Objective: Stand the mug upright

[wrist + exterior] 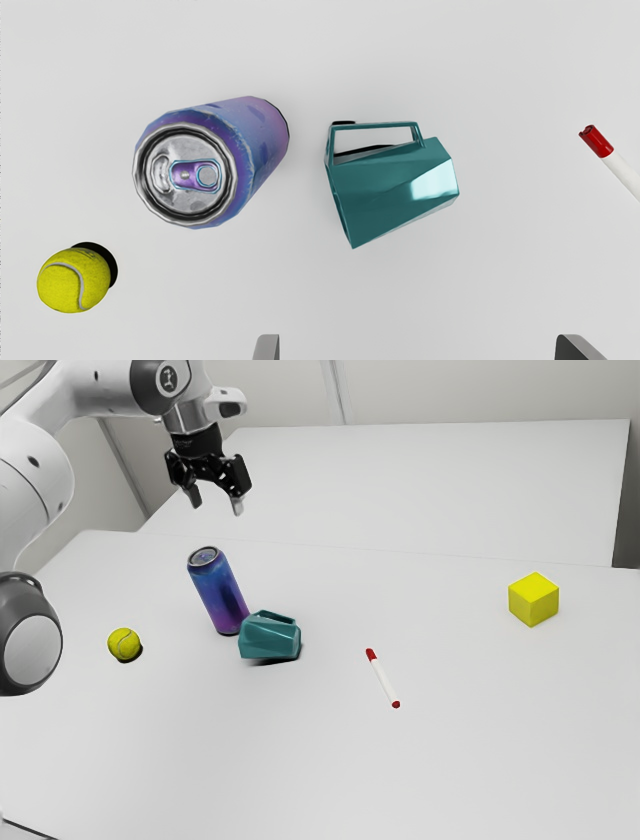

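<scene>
Pincer (216,506) up in the air over the far part of the desk (200,760), as I see it from the exterior camera, with its two fingers standing well apart and pointing down. It hangs above the level of everything lying below. The arm (90,385) reaches in from the exterior view's upper left.

I have the teal mug (270,640) on its side on the desk, between the can (222,598) and the marker (383,680). The wrist camera shows me its wider, open end turned toward the can's side and its narrower base end toward the marker's side, with the angular handle (372,125) running along one flank. The mug and the can are near each other, with a strip of desk between them in the wrist view.

That blue and purple can stands upright, its silver top and pull tab facing up. A yellow tennis ball (124,644) sits near it, toward the exterior view's left. The marker lies flat, white with red ends, and well off to the exterior view's right I can see a yellow cube (534,600)
</scene>
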Available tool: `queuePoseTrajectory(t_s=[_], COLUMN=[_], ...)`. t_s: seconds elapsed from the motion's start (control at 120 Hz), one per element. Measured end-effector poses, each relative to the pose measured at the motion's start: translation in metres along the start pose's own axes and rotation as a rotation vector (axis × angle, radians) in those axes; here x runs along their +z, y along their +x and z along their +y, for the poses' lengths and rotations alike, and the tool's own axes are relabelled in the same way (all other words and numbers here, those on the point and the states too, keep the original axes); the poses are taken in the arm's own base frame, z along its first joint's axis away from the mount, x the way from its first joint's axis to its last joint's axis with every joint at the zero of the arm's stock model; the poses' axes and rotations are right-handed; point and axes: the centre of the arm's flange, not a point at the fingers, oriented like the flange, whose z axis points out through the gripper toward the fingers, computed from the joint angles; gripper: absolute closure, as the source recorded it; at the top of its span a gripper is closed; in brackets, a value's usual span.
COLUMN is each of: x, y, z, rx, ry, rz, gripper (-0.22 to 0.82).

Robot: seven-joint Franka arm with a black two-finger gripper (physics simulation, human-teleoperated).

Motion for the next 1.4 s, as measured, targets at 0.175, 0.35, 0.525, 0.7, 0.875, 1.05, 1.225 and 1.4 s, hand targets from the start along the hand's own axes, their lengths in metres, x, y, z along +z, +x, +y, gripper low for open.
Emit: queuePoseTrajectory(t_s=[0.175, 0.35, 0.525, 0.7, 0.875, 1.05, 1.225, 1.4], x=[0.001, 0.006, 0.050, 0.086, 0.132, 0.171, 0.196, 0.221], y=[-0.001, -0.009, -0.069, -0.105, -0.116, -0.121, -0.115, -0.102], z=[-0.007, -0.008, -0.008, -0.001, 0.000, 0.002, 0.003, 0.003], rx=[-0.007, -0.010, -0.011, -0.015, -0.042, -0.072, -0.106, -0.159], ry=[0.000, -0.030, -0.114, -0.149, -0.164, -0.179, -0.189, -0.237], rz=[-0.002, 0.000, 0.003, 0.043, 0.060, 0.091, 0.135, 0.177], gripper=[0.00, 0.00, 0.00, 0.00, 0.00, 0.00, 0.00, 0.00])
